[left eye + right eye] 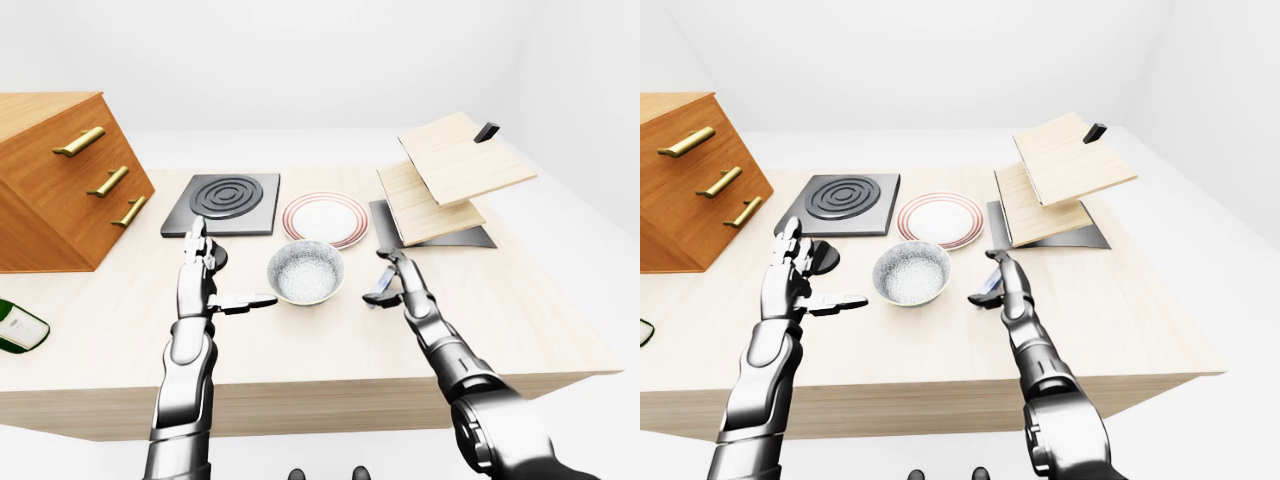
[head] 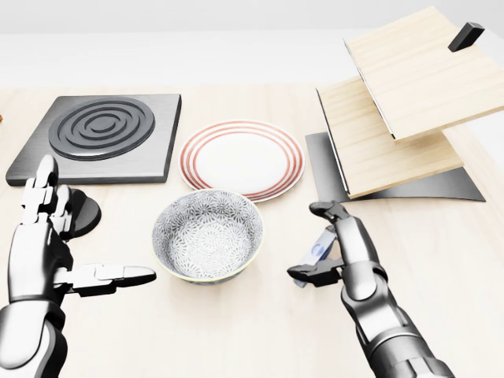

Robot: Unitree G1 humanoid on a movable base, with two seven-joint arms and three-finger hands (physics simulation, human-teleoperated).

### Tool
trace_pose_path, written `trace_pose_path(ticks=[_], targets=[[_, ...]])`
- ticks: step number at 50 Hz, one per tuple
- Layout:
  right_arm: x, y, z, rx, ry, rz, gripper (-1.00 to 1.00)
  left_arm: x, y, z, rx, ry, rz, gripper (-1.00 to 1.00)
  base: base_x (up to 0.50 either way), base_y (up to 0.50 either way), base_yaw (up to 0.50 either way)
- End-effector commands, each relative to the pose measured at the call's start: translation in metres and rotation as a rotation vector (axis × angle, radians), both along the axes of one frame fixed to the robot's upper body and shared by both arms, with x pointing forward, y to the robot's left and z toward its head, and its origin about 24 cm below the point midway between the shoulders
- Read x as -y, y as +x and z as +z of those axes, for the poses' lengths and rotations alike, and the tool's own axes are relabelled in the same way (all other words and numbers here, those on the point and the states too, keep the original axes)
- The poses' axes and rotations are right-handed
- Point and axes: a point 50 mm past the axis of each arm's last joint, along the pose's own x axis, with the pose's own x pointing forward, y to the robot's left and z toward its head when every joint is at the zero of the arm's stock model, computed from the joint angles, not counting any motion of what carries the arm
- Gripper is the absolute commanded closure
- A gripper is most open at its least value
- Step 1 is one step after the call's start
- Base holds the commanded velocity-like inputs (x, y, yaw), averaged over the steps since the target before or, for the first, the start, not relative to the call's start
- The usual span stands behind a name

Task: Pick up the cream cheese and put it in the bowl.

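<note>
The tabletop (image 2: 260,331) fills the head view, with the bowl (image 2: 207,235) at lower centre. The left robot hand (image 2: 59,252) hangs lower left, fingers spread, holding nothing. The right robot hand (image 2: 327,248) curls round the cream cheese (image 2: 318,250), just right of the bowl; whether the grip is firm I cannot tell. The grasp is in hand; next calls for a lift leftward over the rim.

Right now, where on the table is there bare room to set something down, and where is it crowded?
Bare table runs along the head view's bottom, between the left hand and right hand. More lies right of the right hand, below the wooden boards. Crowded: the centre, where bowl, plate and burner cluster.
</note>
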Motion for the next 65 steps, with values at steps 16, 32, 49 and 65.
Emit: trace_pose_path(ticks=[16, 32, 49, 65], targets=[[-0.009, -0.005, -0.002, 0.005, 0.094, 0.022, 0.14, 0.009, -0.007, 0.007, 0.032, 0.005, -0.079, -1.0, 0.0, 0.0, 0.0], [-0.013, 0.006, 0.045, 0.117, 0.098, 0.052, 0.33, 0.011, -0.005, 0.005, 0.021, 0.007, -0.083, -1.0, 0.0, 0.0, 0.0], [-0.06, -0.014, 0.142, 0.513, 0.076, 0.319, 0.34, 0.011, -0.007, 0.005, 0.024, 0.011, -0.085, -1.0, 0.0, 0.0, 0.0], [-0.105, -0.019, 0.168, 0.59, 0.065, 0.447, 0.32, 0.008, -0.009, 0.008, 0.039, 0.005, -0.082, -1.0, 0.0, 0.0, 0.0]])
